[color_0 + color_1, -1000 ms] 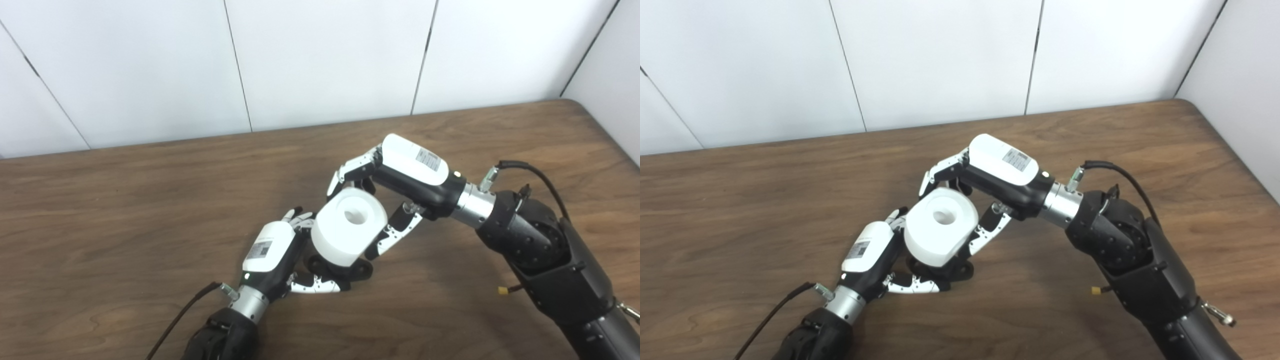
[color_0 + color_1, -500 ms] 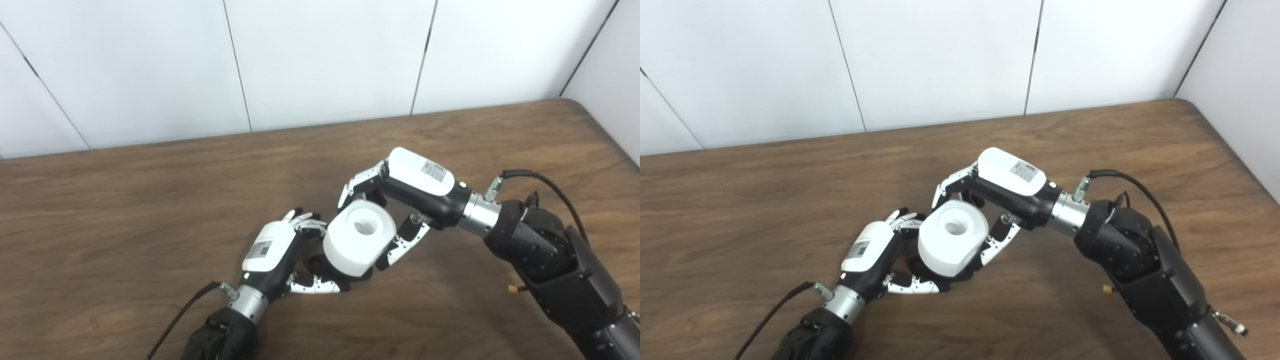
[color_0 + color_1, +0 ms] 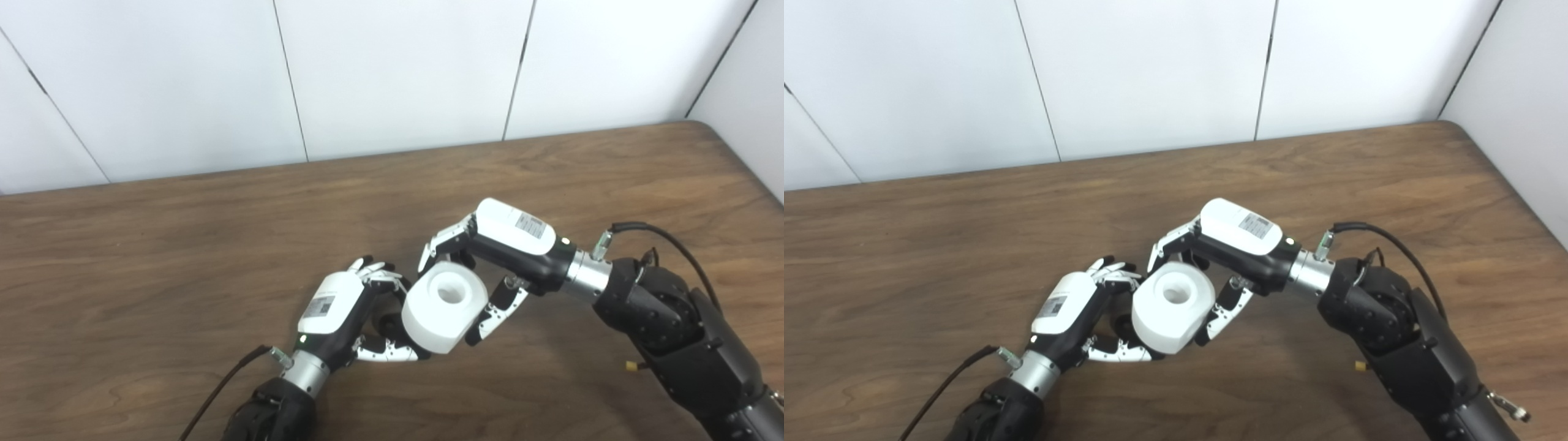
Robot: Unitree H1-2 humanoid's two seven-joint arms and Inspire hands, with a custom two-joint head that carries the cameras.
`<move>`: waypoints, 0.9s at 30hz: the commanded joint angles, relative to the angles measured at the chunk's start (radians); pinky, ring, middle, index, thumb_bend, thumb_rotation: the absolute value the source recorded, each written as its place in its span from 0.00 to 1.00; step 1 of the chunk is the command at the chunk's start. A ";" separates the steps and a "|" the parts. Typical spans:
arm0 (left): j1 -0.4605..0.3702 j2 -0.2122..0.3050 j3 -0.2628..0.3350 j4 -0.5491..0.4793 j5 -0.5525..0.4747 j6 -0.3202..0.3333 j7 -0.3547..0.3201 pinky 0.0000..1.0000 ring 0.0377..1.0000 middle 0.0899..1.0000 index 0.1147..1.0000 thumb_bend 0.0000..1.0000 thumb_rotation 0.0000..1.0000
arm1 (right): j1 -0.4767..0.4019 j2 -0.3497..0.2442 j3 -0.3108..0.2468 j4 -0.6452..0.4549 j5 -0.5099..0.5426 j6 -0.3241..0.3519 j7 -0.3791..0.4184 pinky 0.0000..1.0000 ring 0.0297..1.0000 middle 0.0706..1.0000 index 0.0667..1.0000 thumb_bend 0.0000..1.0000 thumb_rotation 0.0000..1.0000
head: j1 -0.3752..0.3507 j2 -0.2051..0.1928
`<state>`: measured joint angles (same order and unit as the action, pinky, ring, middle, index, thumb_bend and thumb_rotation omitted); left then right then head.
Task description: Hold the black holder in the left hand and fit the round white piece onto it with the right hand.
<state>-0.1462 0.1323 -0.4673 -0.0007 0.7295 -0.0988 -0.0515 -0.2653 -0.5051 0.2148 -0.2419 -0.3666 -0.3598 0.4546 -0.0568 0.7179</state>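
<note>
Left eye view: right hand [image 3: 499, 245] fingers [image 3: 441, 242] curled over round white piece [image 3: 444, 308].

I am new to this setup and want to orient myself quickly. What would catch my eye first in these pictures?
First, the round white piece with a hole in its top, held near the middle of the wooden table by the right hand. Just left of it, the left hand grips the black holder, mostly hidden beneath the white piece. Behind stands a plain white panelled wall.
</note>
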 commanded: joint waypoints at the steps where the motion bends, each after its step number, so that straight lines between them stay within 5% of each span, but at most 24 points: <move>1: 0.001 -0.012 -0.009 -0.038 -0.004 -0.007 -0.012 0.98 0.87 0.70 0.41 0.52 0.06 | -0.036 0.001 -0.008 -0.013 0.005 -0.034 -0.023 0.27 0.34 0.45 0.45 0.52 0.00 | -0.001 0.001; 27: 0.006 -0.035 -0.013 -0.076 0.014 0.024 -0.042 0.99 0.87 0.69 0.41 0.52 0.06 | -0.056 0.001 0.007 0.057 -0.005 -0.071 -0.023 0.32 0.41 0.45 0.45 0.52 0.00 | 0.002 0.022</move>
<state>-0.1239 0.1153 -0.4729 -0.0499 0.7435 -0.0636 -0.0941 -0.2971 -0.5009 0.2267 -0.1697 -0.3796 -0.4000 0.4521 -0.0537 0.7394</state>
